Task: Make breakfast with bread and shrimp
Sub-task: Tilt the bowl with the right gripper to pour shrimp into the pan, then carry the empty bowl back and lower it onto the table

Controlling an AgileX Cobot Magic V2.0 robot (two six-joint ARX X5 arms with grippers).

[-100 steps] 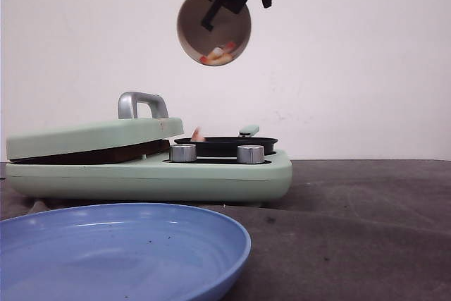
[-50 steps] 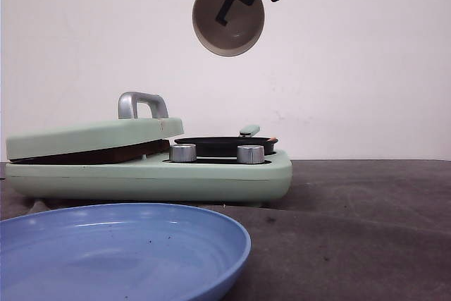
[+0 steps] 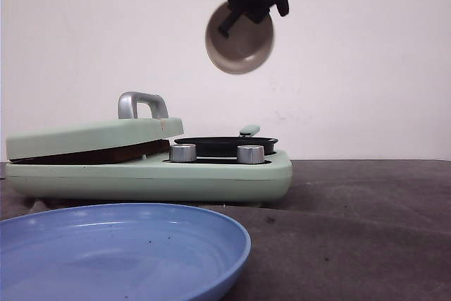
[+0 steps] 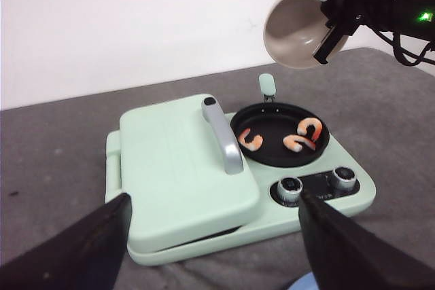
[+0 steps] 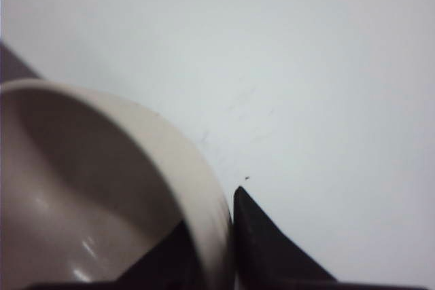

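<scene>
Three curled orange-and-white shrimp (image 4: 250, 140) (image 4: 303, 133) lie in the round black pan (image 4: 280, 133) of the mint-green breakfast maker (image 4: 183, 174). High above that pan, my right gripper (image 3: 243, 12) (image 5: 228, 219) is shut on the rim of a beige bowl (image 3: 239, 39) (image 4: 293, 26) (image 5: 95, 188), which is tipped on its side and empty. My left gripper (image 4: 213, 198) hangs open over the front of the appliance, holding nothing. The bread is hidden; the appliance lid (image 3: 95, 136) is down.
A blue plate (image 3: 120, 252) sits in the foreground of the front view, in front of the appliance. Two silver knobs (image 3: 183, 153) (image 3: 250, 154) face forward below the pan. The lid carries a metal handle (image 3: 143, 103). A white wall stands behind the dark grey table (image 3: 366, 230).
The shrimp that lay in the tipped bowl a second ago have left it. The bowl has shifted right and slightly down in my right gripper.
</scene>
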